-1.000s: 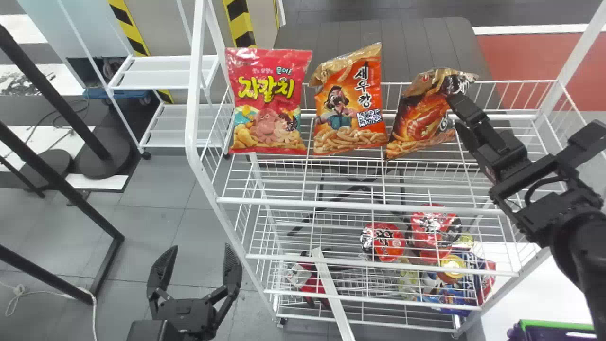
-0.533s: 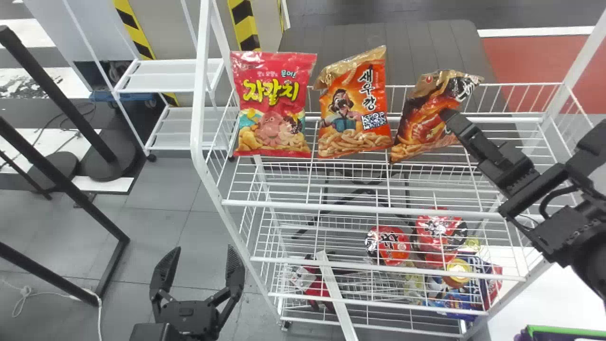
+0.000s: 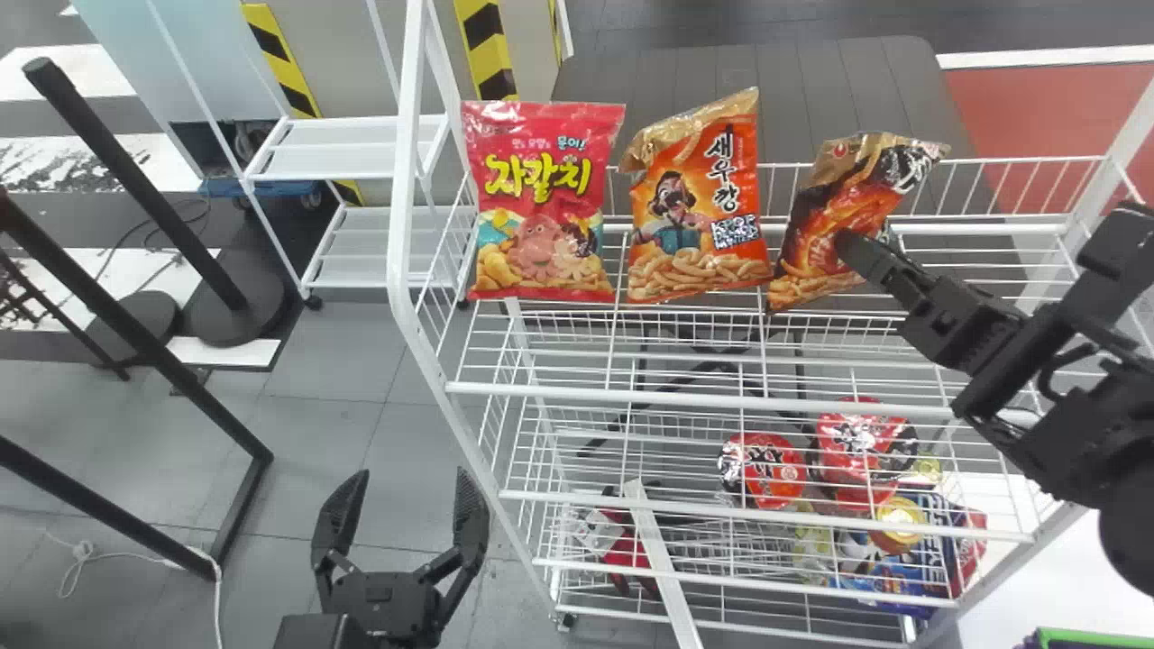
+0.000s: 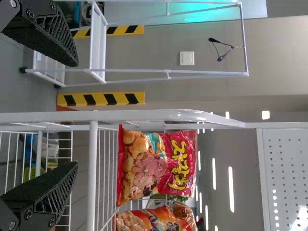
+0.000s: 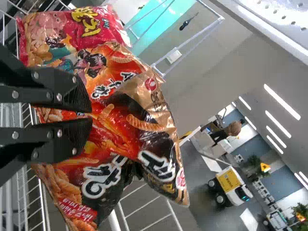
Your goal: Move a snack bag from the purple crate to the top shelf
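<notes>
While looking down over the white wire rack (image 3: 402,234), find the purple crate (image 3: 1033,642) cut off at the head view's bottom right corner. On the top shelf (image 3: 694,398), see the pink snack bag (image 3: 541,207), then the orange snack bag (image 3: 694,212), then the dark snack bag (image 3: 834,216), tilted at the row's right end. Note the right end effector (image 3: 846,248) in front of the dark snack bag, at its lower middle; only a slim gap between the fingers. Cannot tell whether any of the wrapper is pinched. Note the orange snack bag crowding the left side, partly overlapped by the dark one in the right wrist view. See the left end effector (image 3: 410,478) well apart, left of the rack, spread wide and empty. Lower down, behind wires, find red packs (image 3: 766,469) and a small yellow pack (image 3: 900,523).
</notes>
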{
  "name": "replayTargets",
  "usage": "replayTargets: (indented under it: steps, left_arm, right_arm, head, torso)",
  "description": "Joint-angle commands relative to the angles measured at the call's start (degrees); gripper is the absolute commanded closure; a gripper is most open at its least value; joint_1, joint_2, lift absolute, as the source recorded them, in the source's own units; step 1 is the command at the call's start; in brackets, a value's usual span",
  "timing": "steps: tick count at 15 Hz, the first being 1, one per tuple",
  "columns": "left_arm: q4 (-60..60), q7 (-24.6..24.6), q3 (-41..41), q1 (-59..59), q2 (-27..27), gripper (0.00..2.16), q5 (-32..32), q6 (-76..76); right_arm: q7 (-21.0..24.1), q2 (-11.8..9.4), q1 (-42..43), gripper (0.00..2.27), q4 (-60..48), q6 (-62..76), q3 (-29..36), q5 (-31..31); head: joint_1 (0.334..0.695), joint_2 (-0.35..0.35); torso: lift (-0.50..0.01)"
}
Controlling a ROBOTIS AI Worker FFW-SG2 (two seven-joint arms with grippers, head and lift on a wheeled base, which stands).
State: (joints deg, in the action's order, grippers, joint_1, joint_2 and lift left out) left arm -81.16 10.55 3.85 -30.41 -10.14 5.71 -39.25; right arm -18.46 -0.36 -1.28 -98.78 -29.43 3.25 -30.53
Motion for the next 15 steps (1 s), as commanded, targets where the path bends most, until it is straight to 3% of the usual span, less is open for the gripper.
replayTargets:
  steps: [1, 15]
  left_arm:
    - [-0.1, 0.0, -0.1, -0.2, -0.1, 0.08, 0.0, -0.5]
    - [0.3, 0.0, -0.3, 0.0, -0.1, 0.08, 0.3, -0.7]
  right_arm:
    - [0.5, 0.0, 0.9, 2.25, 0.0, 0.3, -1.8, 4.1]
    - [1.5, 0.4, 8.2, 2.24, 7.7, 2.8, -4.9, 6.7]
  head:
    - [0.695, 0.188]
    - [0.695, 0.223]
  torso:
    - [0.0]
    - [0.0]
